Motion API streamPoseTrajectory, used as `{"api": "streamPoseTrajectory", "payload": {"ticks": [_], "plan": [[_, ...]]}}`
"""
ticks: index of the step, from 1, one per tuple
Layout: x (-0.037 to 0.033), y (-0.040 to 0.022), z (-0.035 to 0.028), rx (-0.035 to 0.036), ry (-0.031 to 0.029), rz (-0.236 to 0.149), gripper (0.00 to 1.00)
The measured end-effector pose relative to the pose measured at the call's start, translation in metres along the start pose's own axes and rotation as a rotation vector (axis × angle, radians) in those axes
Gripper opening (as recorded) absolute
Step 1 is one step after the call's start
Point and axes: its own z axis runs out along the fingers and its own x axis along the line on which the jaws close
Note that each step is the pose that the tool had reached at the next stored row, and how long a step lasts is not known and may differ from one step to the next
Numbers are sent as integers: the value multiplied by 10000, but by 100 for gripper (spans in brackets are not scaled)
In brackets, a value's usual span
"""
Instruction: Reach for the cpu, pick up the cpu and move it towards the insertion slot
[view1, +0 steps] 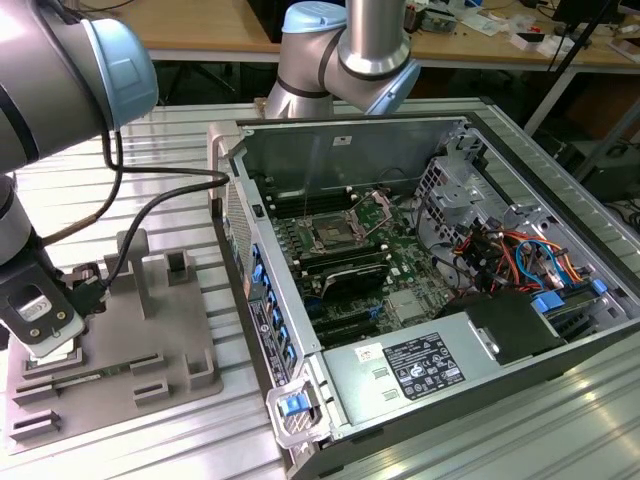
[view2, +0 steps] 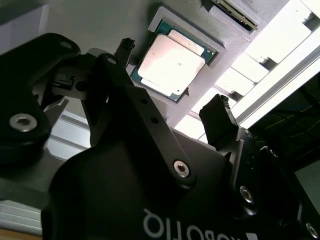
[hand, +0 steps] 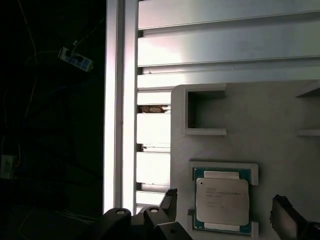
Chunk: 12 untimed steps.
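Wide-open gripper (view2: 171, 79) hanging over the cpu (hand: 222, 200).
It is lying flat in a grey tray (hand: 280, 140), silvery lid up, green-edged, its long axis running across the jaws' span.

Grey fixture plate (view1: 195, 315) on slatted metal table (view1: 520, 430), open computer case (view1: 340, 140) beside, wooden bench (view1: 190, 25) behind

You find the cpu (hand: 222, 201) in a recess of the fixture plate (view1: 170, 320), to the exterior view's left of the computer case (view1: 330, 150) holding the insertion slot (view1: 330, 237).
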Motion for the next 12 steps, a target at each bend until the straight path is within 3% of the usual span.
{"api": "streamPoseTrajectory", "payload": {"ticks": [3,12], "plan": [[-1,-3,77,-1,10,-16,81],[-1,-3,90,-2,8,-62,81]]}}
